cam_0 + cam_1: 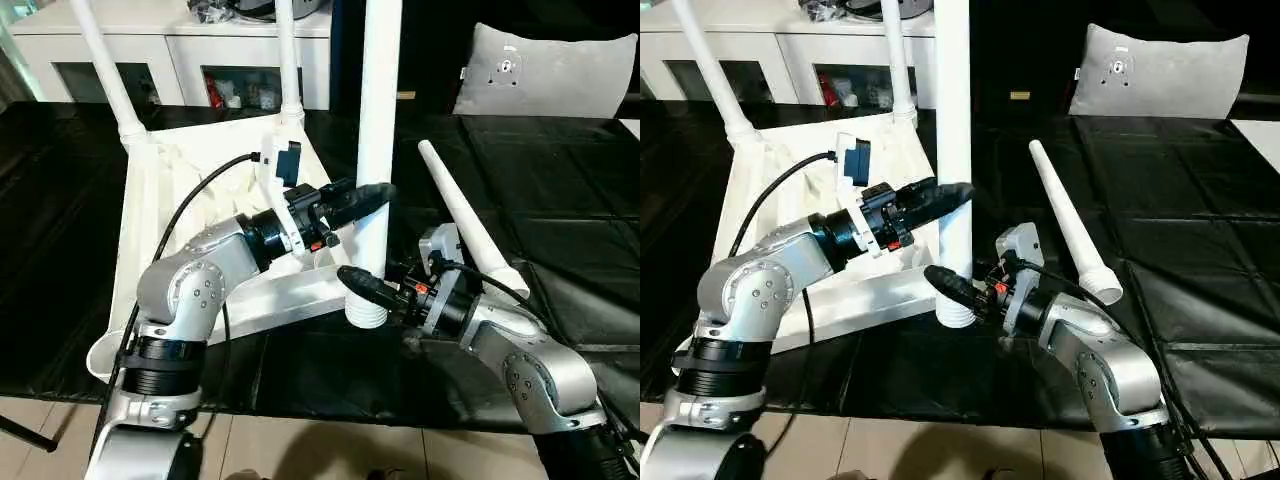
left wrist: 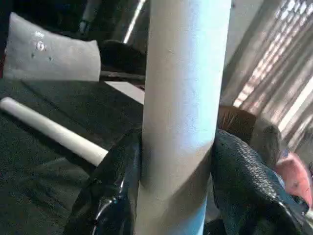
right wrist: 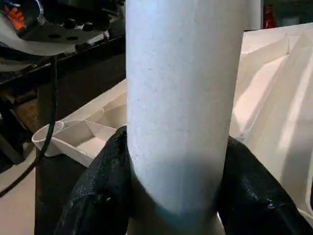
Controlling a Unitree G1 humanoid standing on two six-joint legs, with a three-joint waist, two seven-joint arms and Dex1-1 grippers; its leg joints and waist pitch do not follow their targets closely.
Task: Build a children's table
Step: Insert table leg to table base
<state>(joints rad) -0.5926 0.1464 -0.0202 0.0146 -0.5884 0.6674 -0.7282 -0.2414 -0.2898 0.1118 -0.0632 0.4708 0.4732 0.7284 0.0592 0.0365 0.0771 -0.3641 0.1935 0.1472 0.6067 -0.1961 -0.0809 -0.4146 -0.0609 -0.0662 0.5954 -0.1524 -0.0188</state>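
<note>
1. Left gripper [image 1: 372, 195] grasps the upright leg [image 1: 378, 110] midway; right gripper [image 1: 362, 290] grasps it near its ribbed foot
2. Top [image 1: 150, 210] lies upside down on the black counter [image 1: 560, 190], two legs [image 1: 288, 60] socketed at its far corners
3. Loose leg [image 1: 465, 215] lies beside the right arm
4. Cabinet [image 1: 130, 50] and cushion [image 1: 545, 70] line the counter's far edge

White table top [image 1: 190, 190] inverted with two legs [image 1: 288, 60] socketed, third leg [image 1: 378, 130] upright, fourth [image 1: 465, 220] lying loose.
</note>
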